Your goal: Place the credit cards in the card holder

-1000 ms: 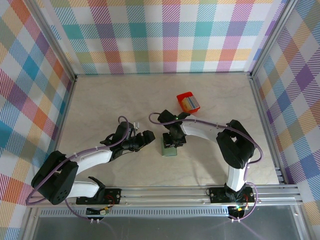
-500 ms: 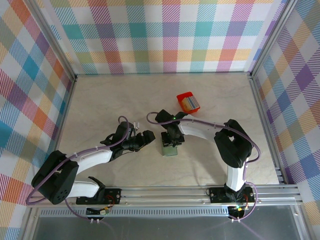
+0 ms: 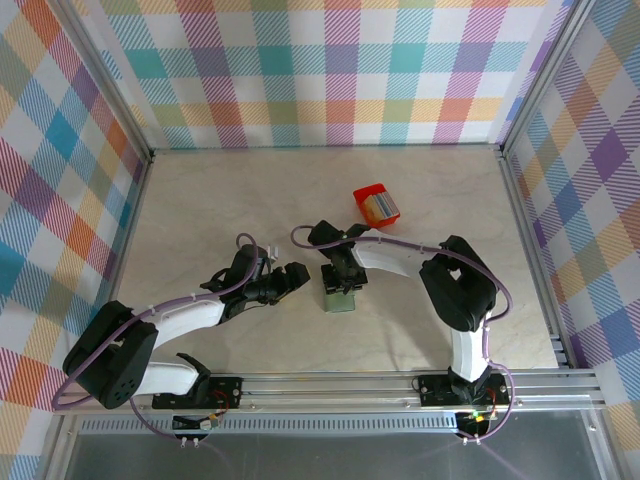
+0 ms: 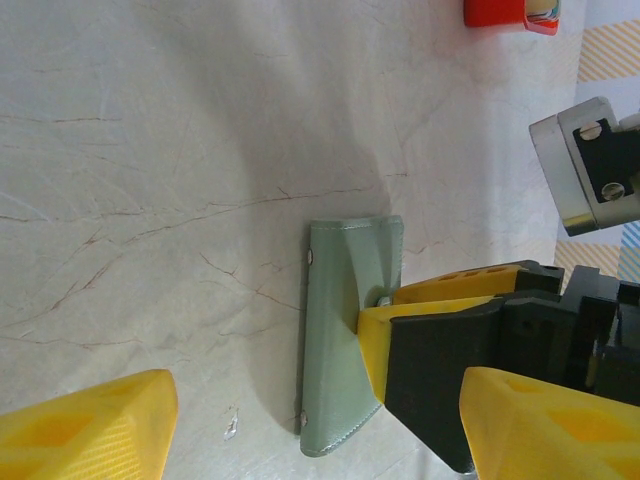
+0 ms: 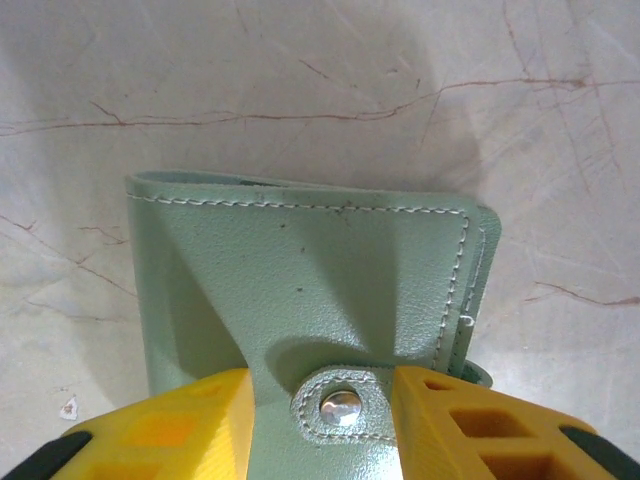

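**Opening the Card Holder: First Step in Hand**

The closed card holder [image 3: 339, 300] lies flat on the table [image 3: 200, 200], nearer the arms than the red box [image 3: 366, 195] and apart from it. The right gripper [image 5: 322, 395] bears on it, jaws partly apart astride the snap tab [image 5: 341, 405]; whether they pinch it cannot be told. The left gripper [image 3: 292, 276], jaws wide and empty, hangs left of the box and nearer. The likely next move is to free the snap and fold the cover back. Count — one holder, one box, two grippers; the credit cards [image 3: 381, 208] stand inside the box, number unclear.
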Available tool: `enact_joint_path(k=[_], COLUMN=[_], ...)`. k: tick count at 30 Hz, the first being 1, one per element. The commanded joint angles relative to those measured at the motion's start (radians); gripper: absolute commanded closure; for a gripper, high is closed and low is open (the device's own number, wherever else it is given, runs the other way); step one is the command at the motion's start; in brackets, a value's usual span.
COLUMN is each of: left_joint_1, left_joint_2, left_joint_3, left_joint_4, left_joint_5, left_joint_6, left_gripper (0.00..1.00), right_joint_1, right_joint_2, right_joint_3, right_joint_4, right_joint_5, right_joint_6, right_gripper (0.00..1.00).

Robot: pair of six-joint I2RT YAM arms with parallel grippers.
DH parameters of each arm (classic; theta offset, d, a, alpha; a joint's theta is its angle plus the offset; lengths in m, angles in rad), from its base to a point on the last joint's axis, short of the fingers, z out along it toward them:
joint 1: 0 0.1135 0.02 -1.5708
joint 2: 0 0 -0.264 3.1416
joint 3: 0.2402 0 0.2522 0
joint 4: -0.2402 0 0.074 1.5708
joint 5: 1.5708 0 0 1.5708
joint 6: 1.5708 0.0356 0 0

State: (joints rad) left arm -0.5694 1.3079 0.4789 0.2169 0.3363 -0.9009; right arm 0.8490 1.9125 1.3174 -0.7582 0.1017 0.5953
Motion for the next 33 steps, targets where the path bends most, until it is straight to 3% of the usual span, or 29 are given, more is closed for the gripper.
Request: enact_joint_path(k=[1,21,33], left_joint_1=[-0.012,-0.012,-0.012], left_joint_2=[0.013,0.024,0.02], left_joint_3=[-0.016,-0.014,-0.004], left_joint_4=[0.024,0.047,0.059], left_joint_5=[0.007,0.01,0.023], left_joint_6=[0.002,-0.008,-0.025], left_gripper=[0.26,0.26,0.26], right_joint_1=[0.005,0.004,-0.002], right_joint_2=[0.023,0.017,-0.022], right_joint_3=[0.021,-0.007,-0.03], right_joint_4=[-0.017,0.016,0.041], right_joint_5=[-0.002,-0.037,-0.067], right_joint_6=[0.016,0.029,0.015], right_gripper=[0.59,0.68,1.0])
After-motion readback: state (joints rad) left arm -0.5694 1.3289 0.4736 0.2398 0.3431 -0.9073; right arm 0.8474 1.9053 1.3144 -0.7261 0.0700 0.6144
